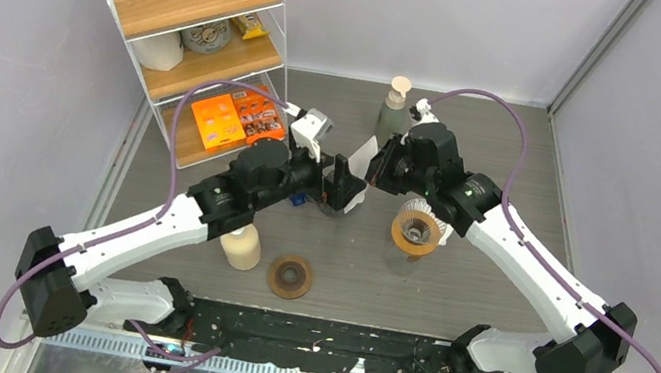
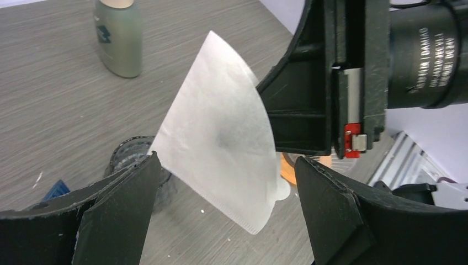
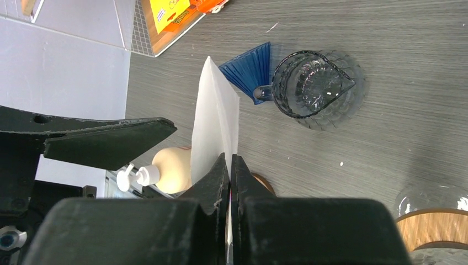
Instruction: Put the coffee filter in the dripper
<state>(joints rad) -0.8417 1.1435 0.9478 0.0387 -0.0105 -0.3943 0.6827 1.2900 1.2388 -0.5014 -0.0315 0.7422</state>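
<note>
Grey tabletop (image 3: 397, 127): your right gripper (image 3: 230, 165) pinches the coffee filter (image 2: 221, 138), which sits between your left gripper's (image 2: 226, 161) spread fingers (image 2: 121, 210).

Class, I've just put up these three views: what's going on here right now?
The right end effector is shut on a white paper coffee filter, holding it up off the table. The left end effector is open, its fingers either side of the filter. The dripper stands on the table with no filter in it yet.
</note>
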